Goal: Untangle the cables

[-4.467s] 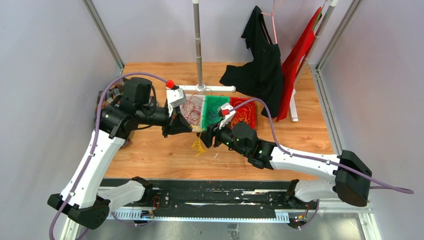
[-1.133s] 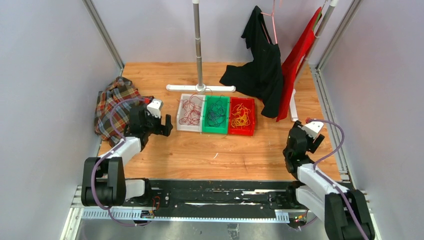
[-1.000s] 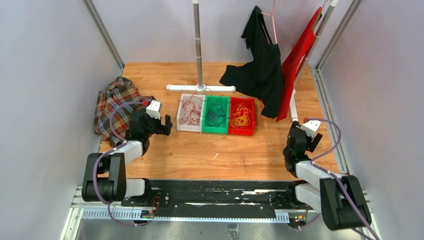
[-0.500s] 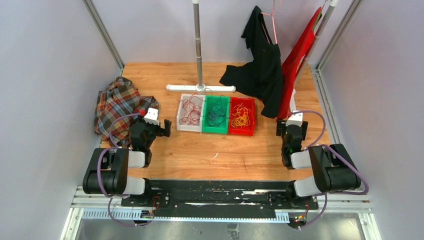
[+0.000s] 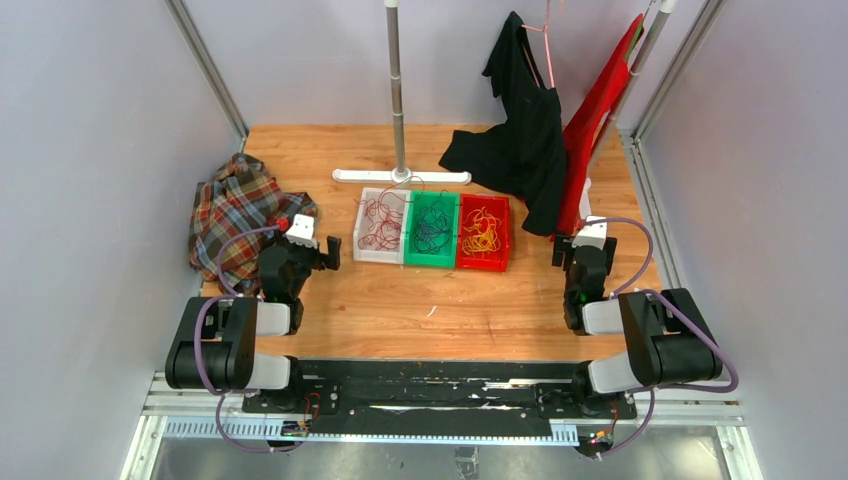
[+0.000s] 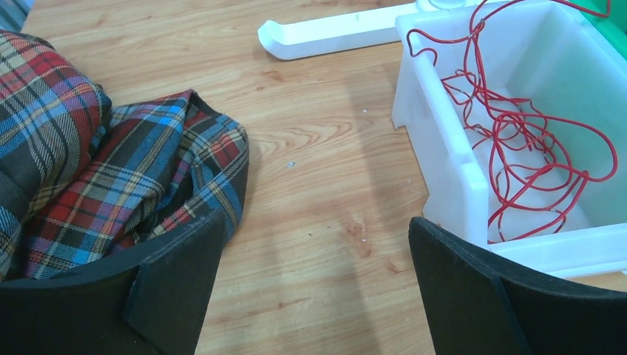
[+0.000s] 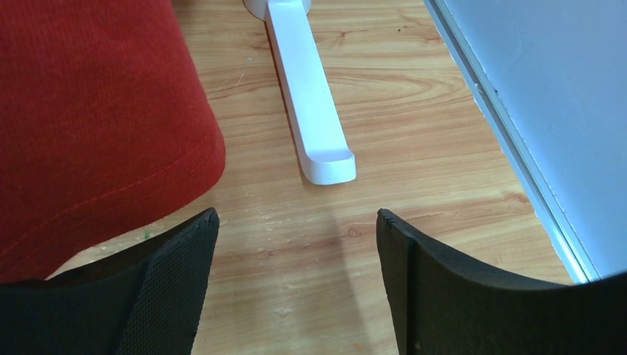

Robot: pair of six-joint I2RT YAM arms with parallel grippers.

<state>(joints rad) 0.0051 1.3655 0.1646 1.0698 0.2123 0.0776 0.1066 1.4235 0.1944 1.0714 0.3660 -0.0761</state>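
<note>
The cables lie in three bins side by side mid-table. Dark red cables [image 5: 380, 222] fill the white bin [image 5: 378, 259], dark blue cables [image 5: 432, 232] the green bin [image 5: 430, 264], yellow cables [image 5: 482, 230] the red bin [image 5: 501, 240]. My left gripper [image 5: 322, 254] sits low just left of the white bin, open and empty [image 6: 314, 222]. In the left wrist view the red cables [image 6: 517, 140] curl inside the white bin [image 6: 444, 163]. My right gripper [image 5: 583, 248] rests right of the bins, open over bare wood [image 7: 296, 214].
A plaid cloth [image 5: 232, 210] [image 6: 89, 170] is heaped at the left. A pole stand with a white foot [image 5: 400, 176] rises behind the bins. Black [image 5: 520, 130] and red [image 5: 595, 120] [image 7: 89, 126] garments hang at the back right above another white foot [image 7: 310, 111]. The enclosure wall [image 7: 547, 111] is close on the right.
Both arms have pulled back from the bins and folded down near their bases, grippers open. In the last half second they barely move. The cables stay in the bins.
</note>
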